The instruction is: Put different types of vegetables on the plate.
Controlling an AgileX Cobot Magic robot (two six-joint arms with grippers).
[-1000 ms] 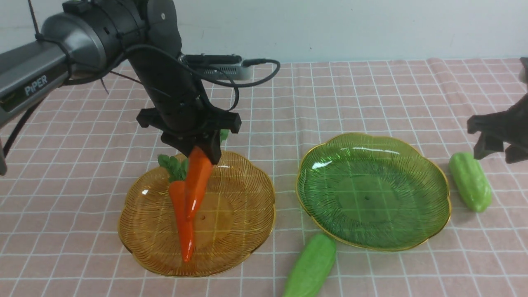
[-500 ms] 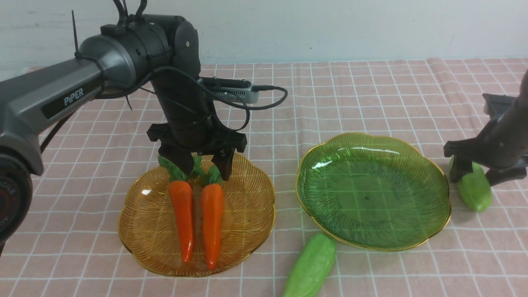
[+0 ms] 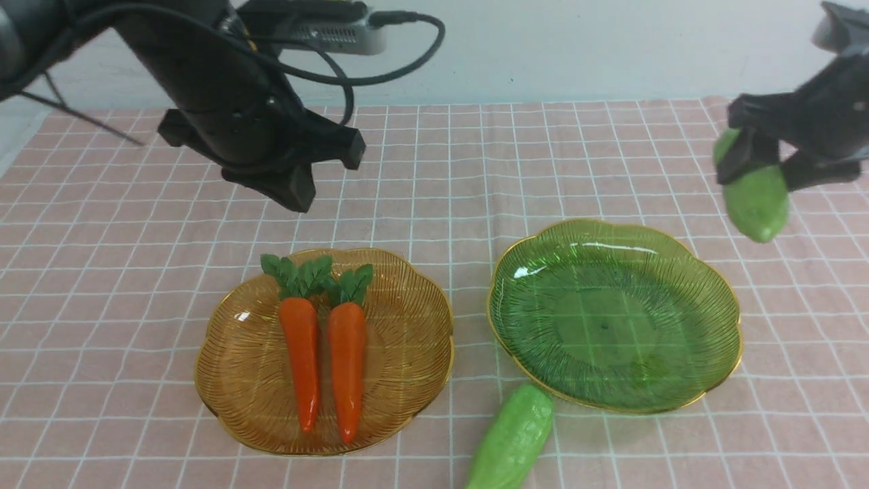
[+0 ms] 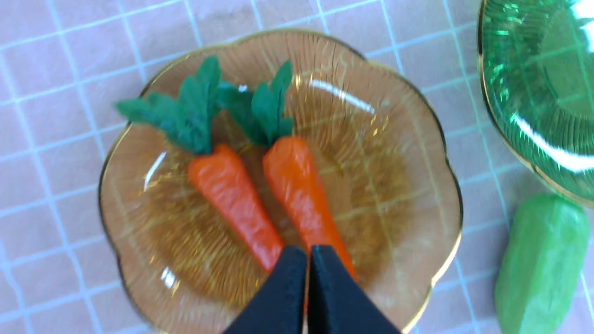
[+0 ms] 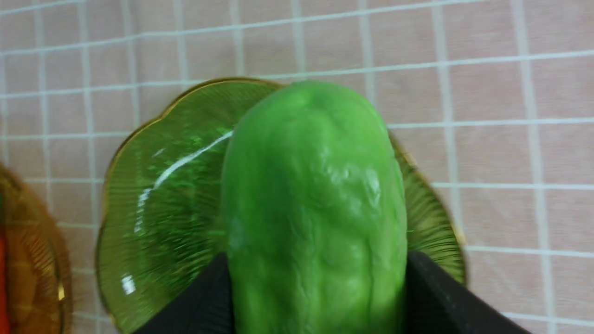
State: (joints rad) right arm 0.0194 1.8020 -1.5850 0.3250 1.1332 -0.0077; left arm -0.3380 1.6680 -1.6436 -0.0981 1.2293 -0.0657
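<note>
Front view: the right gripper (image 3: 764, 170) clamps a green gourd (image 3: 757, 204) by its upper end, clear of the tabletop (image 3: 611, 149), with its long axis hanging tip-down. The green plate (image 3: 733, 326) lies below and to its left, nearest this arm. The left gripper (image 4: 306, 264), closed and empty, hovers above two carrots (image 3: 300, 353) on the amber plate (image 3: 421, 319).

This is looking like a robotics lab, not a kitchen. A pink checked tablecloth (image 3: 434, 170) is meeting a bare pale wall (image 3: 577, 47), toy carrots (image 3: 301, 360) and a toy gourd (image 3: 755, 200) are standing in for food, and a cabled robot arm (image 3: 224, 88) is hovering above.
</note>
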